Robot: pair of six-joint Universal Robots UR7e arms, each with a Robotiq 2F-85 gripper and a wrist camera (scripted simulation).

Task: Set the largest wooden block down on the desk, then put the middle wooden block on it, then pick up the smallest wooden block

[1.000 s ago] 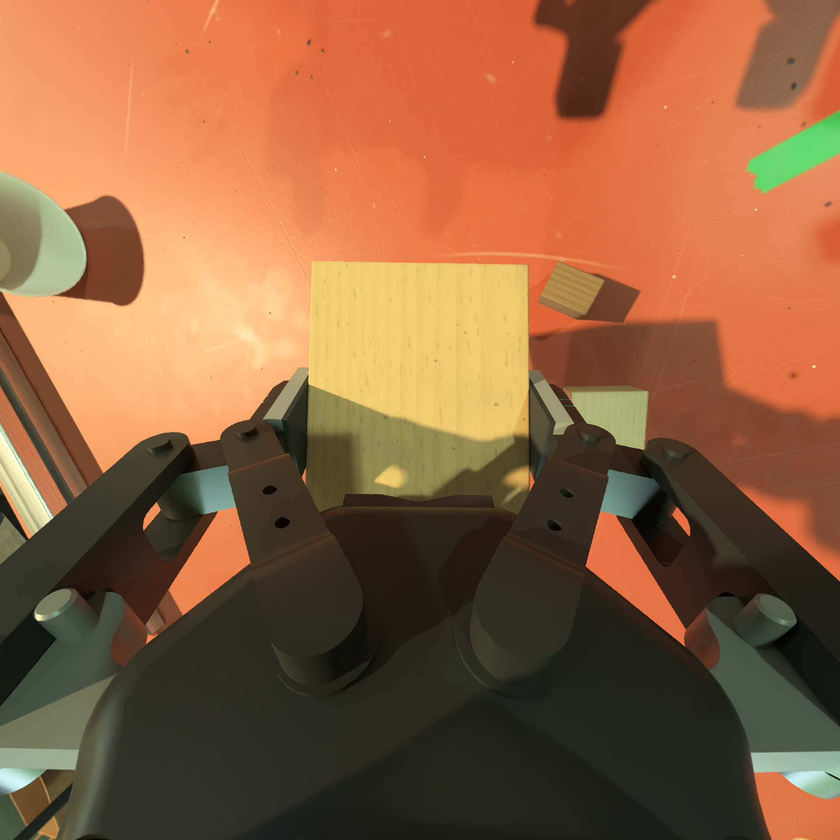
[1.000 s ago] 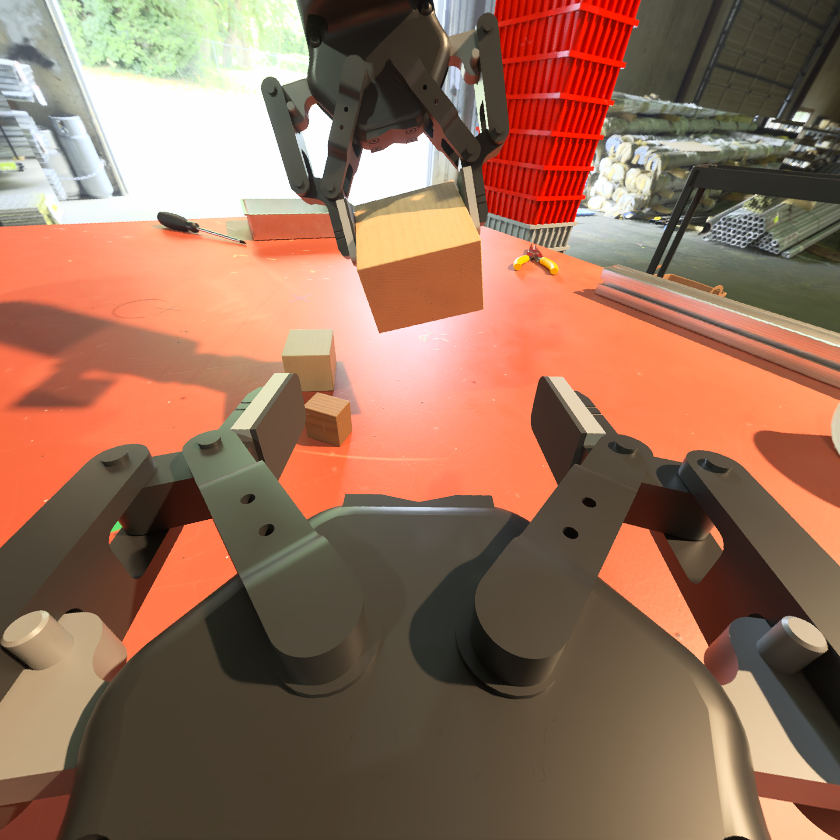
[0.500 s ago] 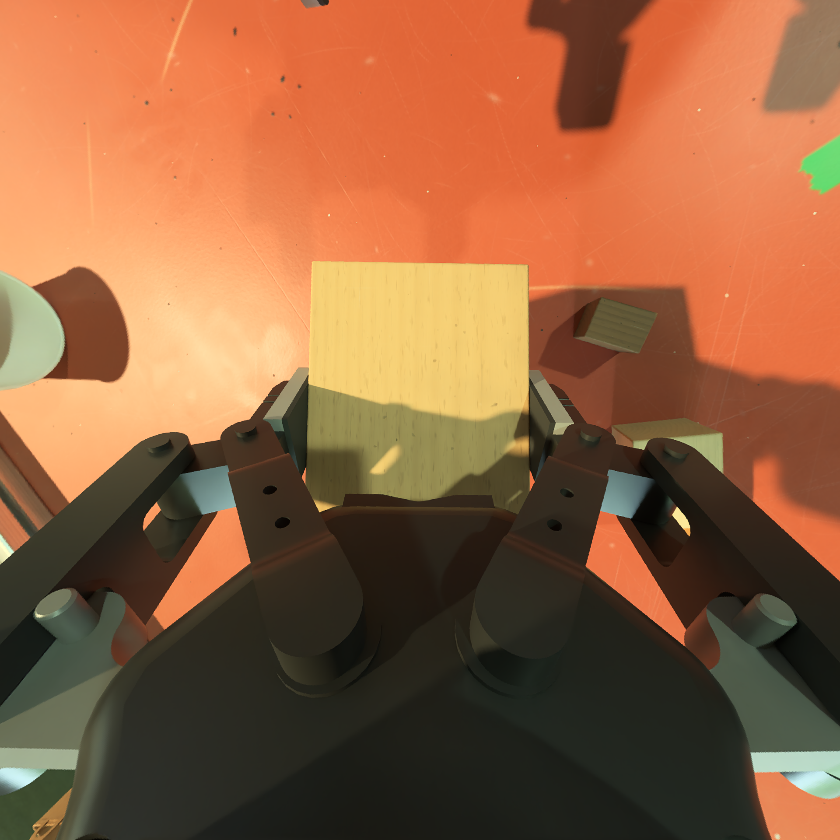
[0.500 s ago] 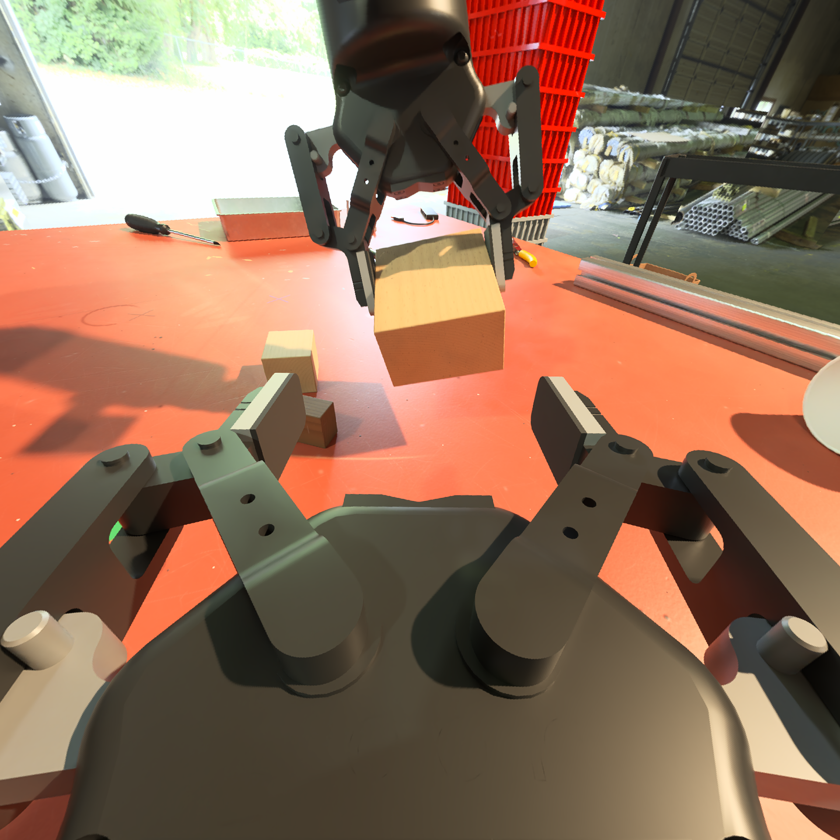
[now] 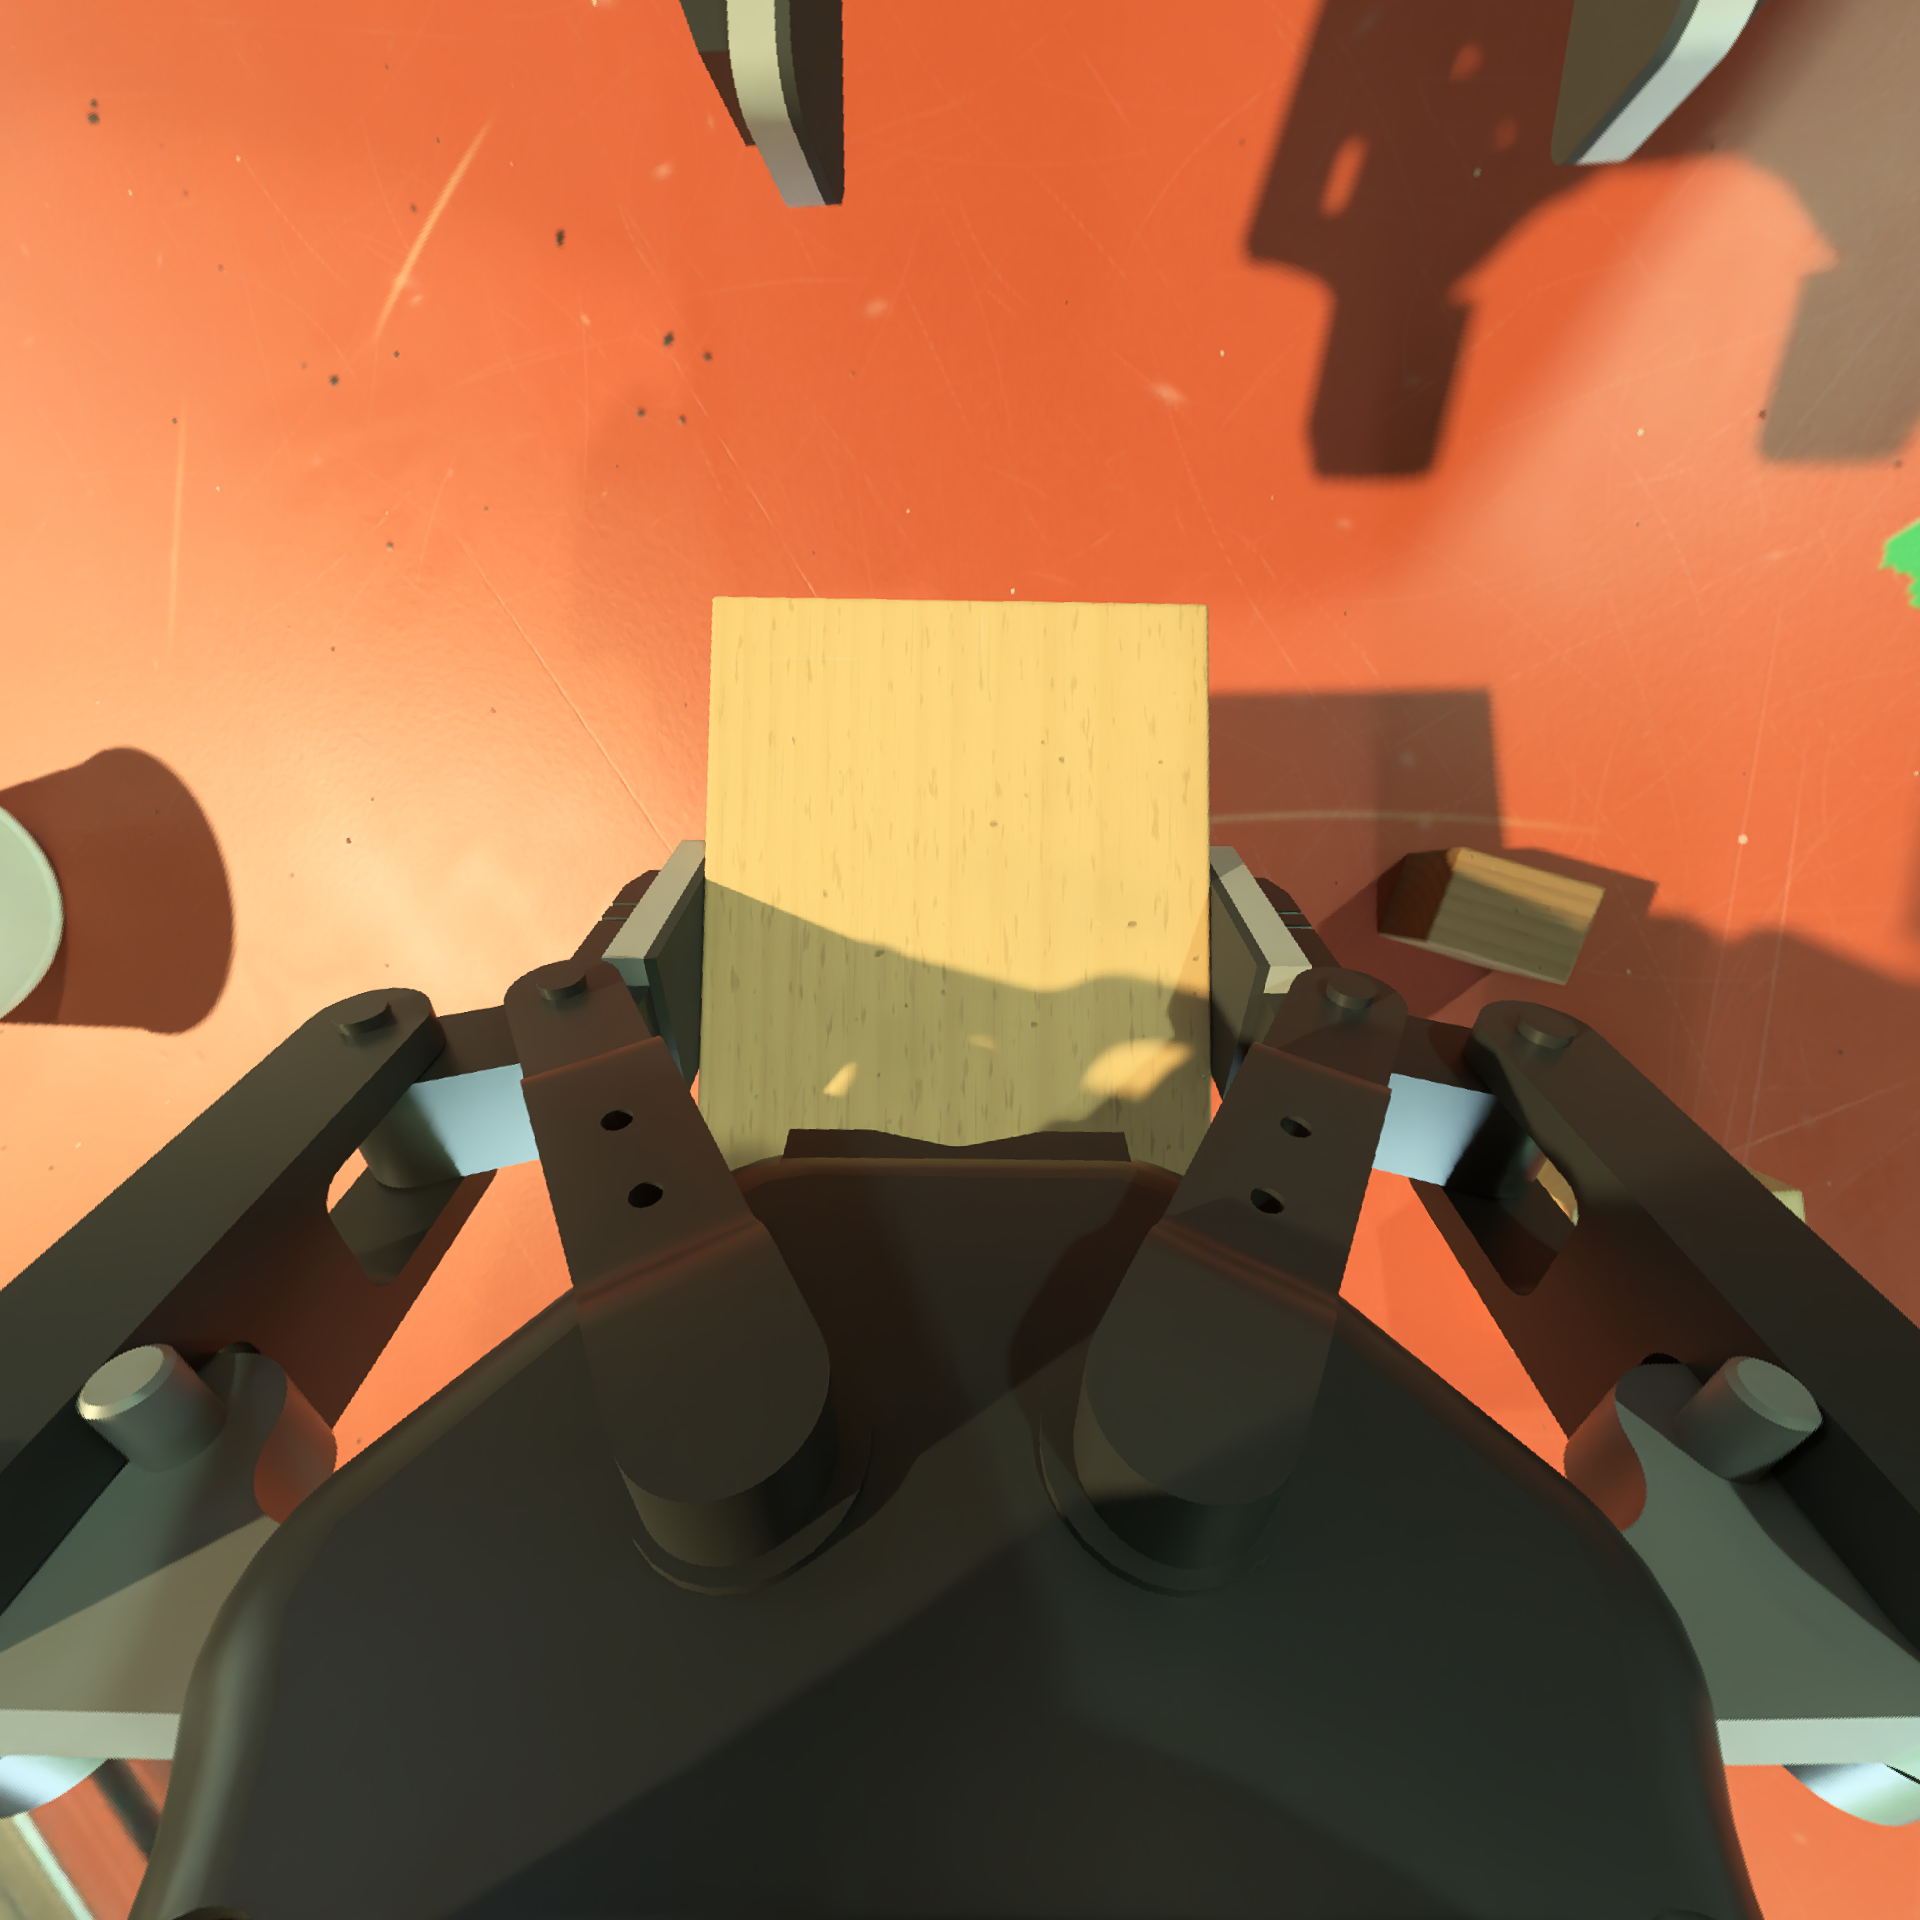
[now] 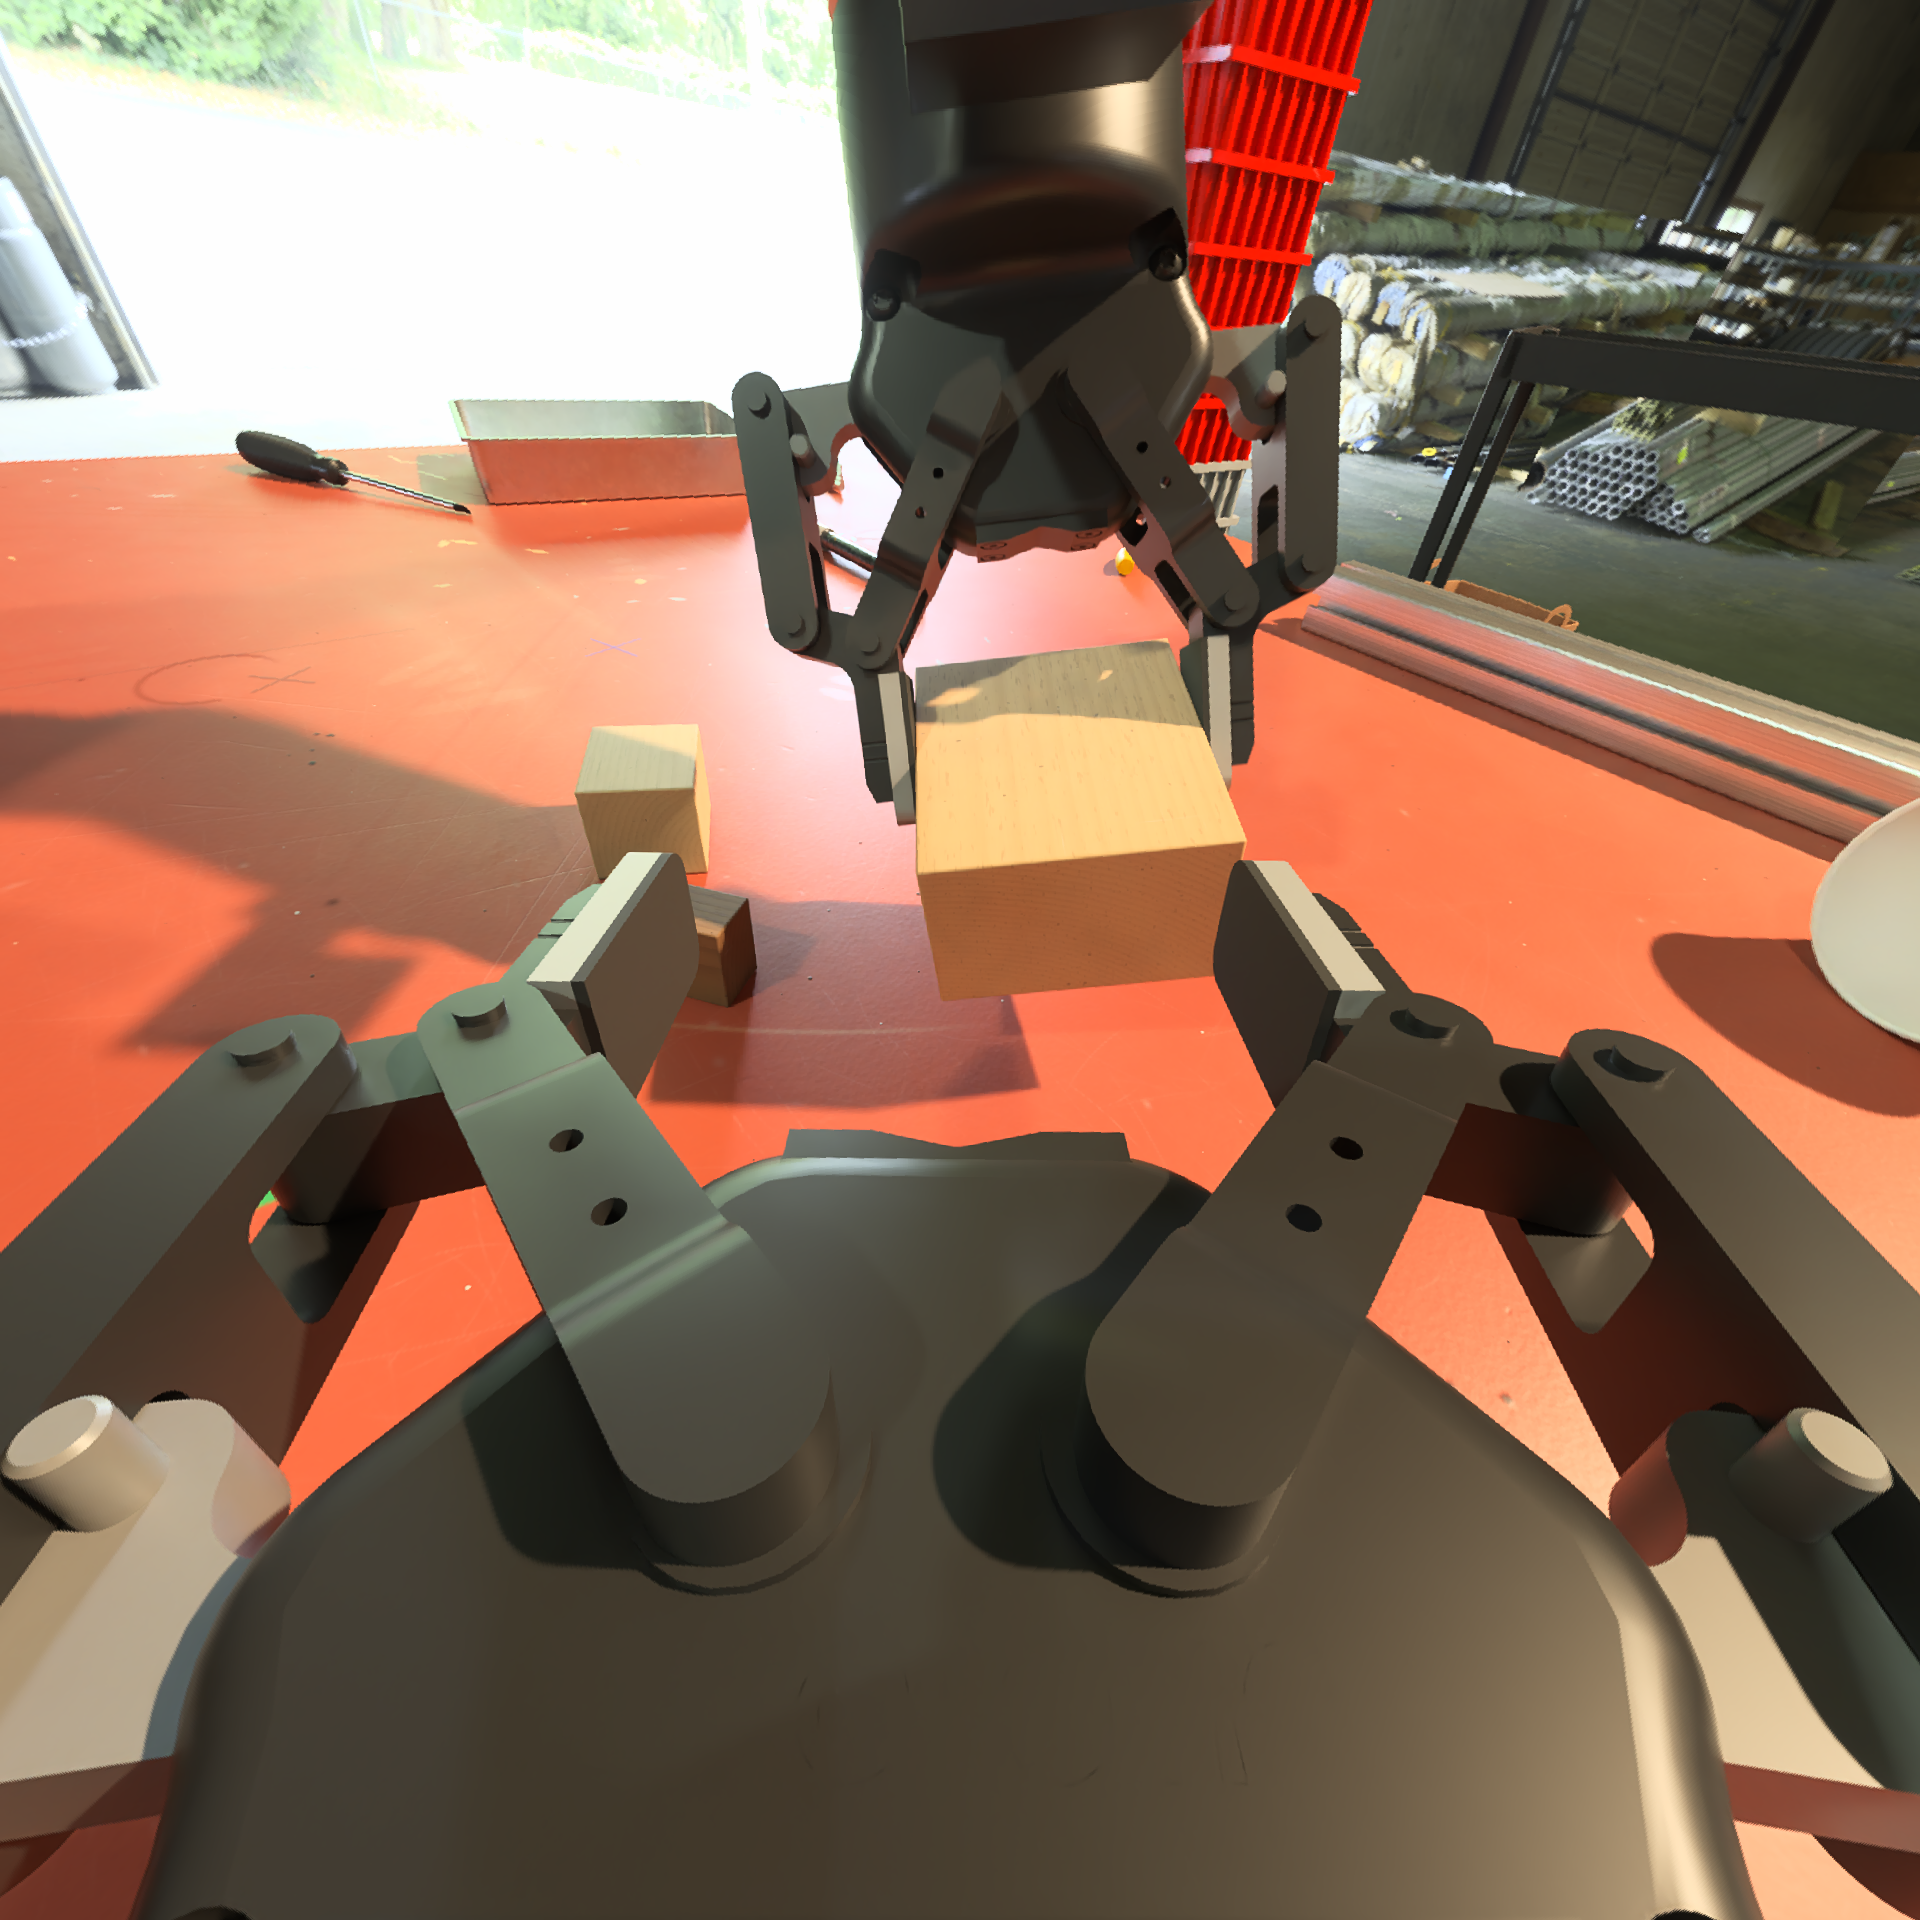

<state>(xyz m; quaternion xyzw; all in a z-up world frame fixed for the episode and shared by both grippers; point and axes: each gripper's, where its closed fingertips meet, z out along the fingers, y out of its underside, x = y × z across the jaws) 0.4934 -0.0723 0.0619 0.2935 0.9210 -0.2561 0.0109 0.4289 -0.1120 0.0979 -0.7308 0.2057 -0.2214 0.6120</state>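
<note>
The left end effector (image 5: pixel 956 935) is clenched on the largest wooden block (image 5: pixel 956 831), with one pad pressed against each of two opposite side faces. The right wrist view shows the same grasp from the front: the left end effector (image 6: pixel 1055 727) hangs from above and the largest block (image 6: pixel 1070 831) sits low over the orange surface (image 6: pixel 312 831), with a shadow directly beneath it. Whether its bottom face touches the surface cannot be told.

The right end effector (image 6: pixel 956 935) is released: its two pads stand wide apart with nothing between them. It sits low over the surface, facing the largest block. Its fingertips (image 5: pixel 790 104) enter the top edge of the left wrist view.

The middle wooden block (image 6: pixel 642 795) rests on the surface, to the left of the largest block in the right wrist view and apart from it. The smallest wooden block (image 6: pixel 722 940), darker in colour, lies just in front of the middle block, partly hidden behind the right end effector's left pad. In the left wrist view the smallest block (image 5: pixel 1486 925) lies on the surface to the right of the held block, close to it but not touching.

At the far edge of the surface lie a screwdriver (image 6: pixel 332 473) and a shallow metal tray (image 6: pixel 592 447). A pale rounded object (image 6: pixel 1870 935) stands at the right edge
</note>
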